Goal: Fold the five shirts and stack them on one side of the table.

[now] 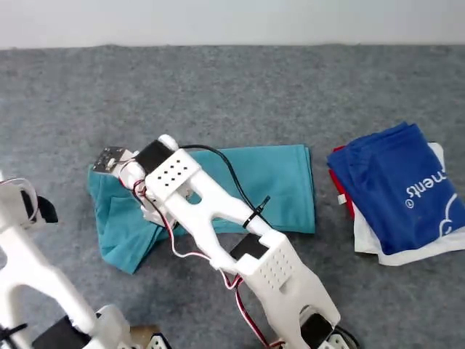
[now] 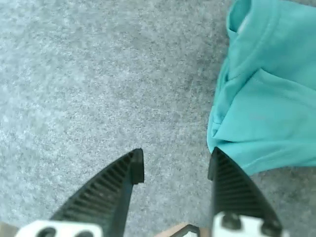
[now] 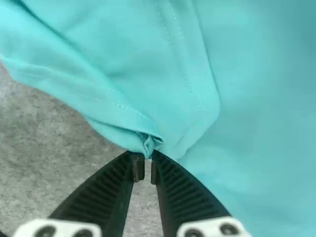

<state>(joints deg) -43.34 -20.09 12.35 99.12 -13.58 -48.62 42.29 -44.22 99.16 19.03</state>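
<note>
Right wrist view: the right gripper, jaws all but closed on a thin pinch of the teal cotton shirt lying mid-table, risks losing that slight hold mid-fold, the part-open left gripper hanging over grey carpet at the shirt's left.
</note>
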